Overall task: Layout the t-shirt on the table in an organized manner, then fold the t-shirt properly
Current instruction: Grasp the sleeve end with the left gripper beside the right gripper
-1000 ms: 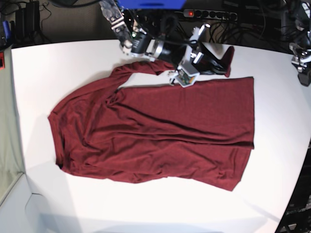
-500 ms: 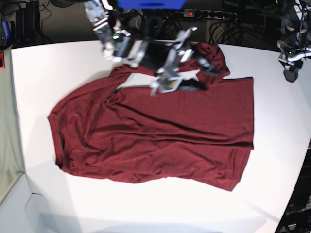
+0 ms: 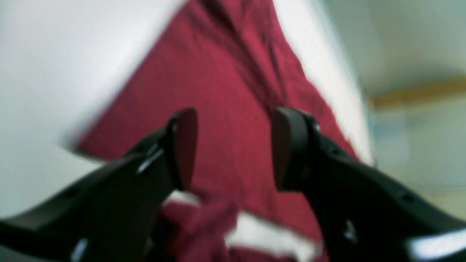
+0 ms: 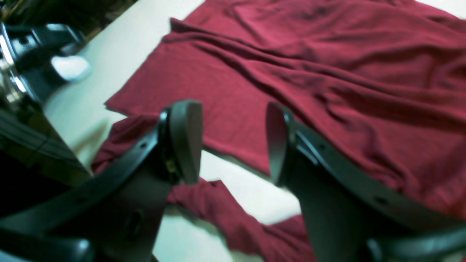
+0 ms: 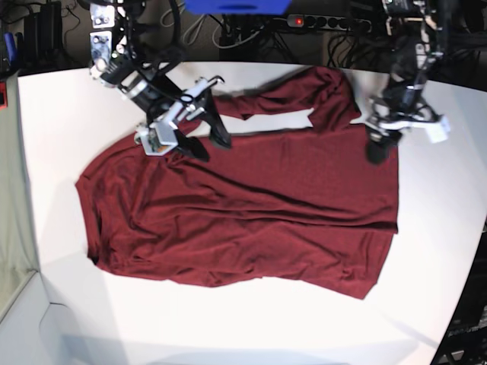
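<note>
The dark maroon t-shirt (image 5: 251, 205) lies spread across the white table (image 5: 68, 106), with wrinkles running across its body. One sleeve (image 5: 304, 91) stretches along the far side. My right gripper (image 5: 211, 147) hovers over the shirt's far left part, near the sleeve's root. In the right wrist view the right gripper (image 4: 231, 145) is open and holds nothing, with the sleeve (image 4: 218, 207) beneath it. My left gripper (image 5: 375, 152) hangs over the shirt's far right corner. In the blurred left wrist view the left gripper (image 3: 233, 149) is open over the t-shirt (image 3: 225, 72).
A power strip (image 5: 327, 23) and cables run behind the table's far edge. The table's rounded right edge (image 5: 472, 251) passes close to the shirt's hem. White tabletop shows in front of the shirt (image 5: 228, 327).
My right gripper has opened, let go of the sleeve and swung left. The sleeve now lies stretched along the far side. My left arm has come in from the right edge over the shirt's corner.
</note>
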